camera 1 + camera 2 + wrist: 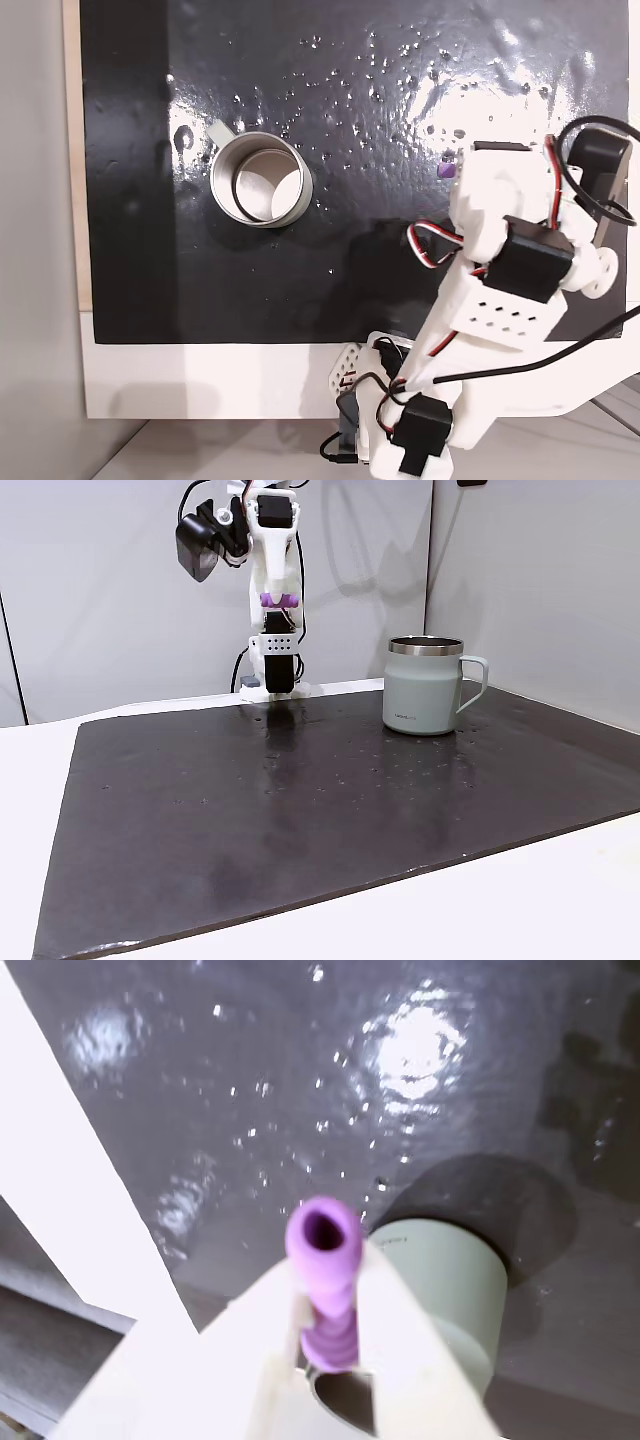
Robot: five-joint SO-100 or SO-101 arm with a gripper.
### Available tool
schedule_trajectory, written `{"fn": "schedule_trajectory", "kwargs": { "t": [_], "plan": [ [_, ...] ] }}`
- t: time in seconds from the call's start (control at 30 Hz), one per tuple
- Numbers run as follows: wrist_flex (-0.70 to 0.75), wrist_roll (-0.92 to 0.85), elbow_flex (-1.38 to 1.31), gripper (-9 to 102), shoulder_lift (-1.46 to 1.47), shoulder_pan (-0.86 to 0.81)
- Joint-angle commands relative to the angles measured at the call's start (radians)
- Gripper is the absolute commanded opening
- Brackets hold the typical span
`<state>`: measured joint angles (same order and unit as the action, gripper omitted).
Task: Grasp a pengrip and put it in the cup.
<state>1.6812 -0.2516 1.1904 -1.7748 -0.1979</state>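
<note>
The purple ribbed pengrip (pixel 324 1260) is pinched between my white fingers (pixel 400 1330) in the wrist view, its open end pointing toward the camera. My gripper (pixel 279 604) is shut on it and raised high above the black mat, near the arm's base. From above, the pengrip (pixel 446 170) peeks out at the gripper (pixel 450 172) tip, well to the right of the cup (pixel 260 180). The cup (pixel 424 686) has a shiny metal rim, a pale body and a handle; it stands upright on the mat. In the wrist view the cup (pixel 450 1280) lies below and to the right of the pengrip.
A glossy black mat (pixel 350 260) covers the white table (pixel 200 380). The arm's base and cables (pixel 400 420) sit at the mat's edge. Grey wall panels (pixel 520 570) stand behind the cup.
</note>
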Motion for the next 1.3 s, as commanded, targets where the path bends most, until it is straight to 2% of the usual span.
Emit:
{"fn": "schedule_trajectory", "kwargs": {
  "t": [0.0, 0.27, 0.57, 1.13, 1.2, 1.27],
  "plan": [
    [0.009, 0.017, -0.043, 0, -0.087, 0.101],
    [0.009, 0.078, 0.046, 0, -0.172, 0.41],
    [0.005, 0.094, 0.043, 0, -0.097, 0.681],
    [0.003, 0.115, -0.195, 2, 0.17, 0.724],
    [0.006, 0.11, -0.195, 5, 0.17, 0.738],
    [0.008, 0.109, -0.187, 12, 0.169, 0.747]
  ]
}}
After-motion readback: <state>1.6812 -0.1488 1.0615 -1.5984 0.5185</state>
